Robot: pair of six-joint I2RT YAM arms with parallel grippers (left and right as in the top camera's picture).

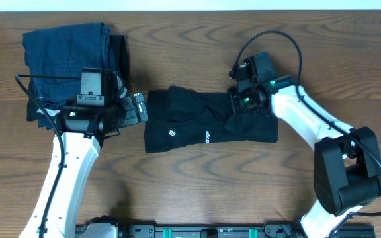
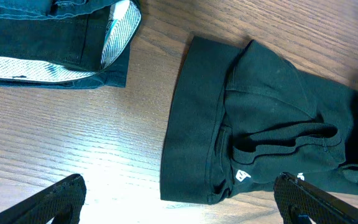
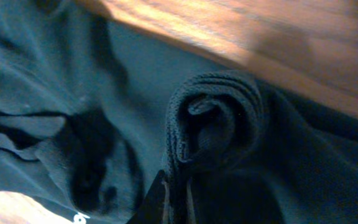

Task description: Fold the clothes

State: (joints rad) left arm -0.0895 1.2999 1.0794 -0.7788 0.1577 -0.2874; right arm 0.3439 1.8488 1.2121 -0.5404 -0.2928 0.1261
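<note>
The right gripper (image 1: pixel 241 104) is lost against the black T-shirt (image 1: pixel 197 125); its grip cannot be judged. The white marks (image 2: pixel 242 175) are too small to be read. The blue garments (image 2: pixel 48 31) are cropped by the frame's top edge.

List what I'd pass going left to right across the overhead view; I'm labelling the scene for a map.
In order: dark blue folded garments → left pincer → black T-shirt → right arm's base.

left arm (image 1: pixel 68 175): white links, black joints
right arm (image 1: pixel 303 116): same, black cable (image 1: pixel 295 46) looped
left tool (image 1: pixel 139 108): black
wrist LEDs (image 1: pixel 247 100): green
</note>
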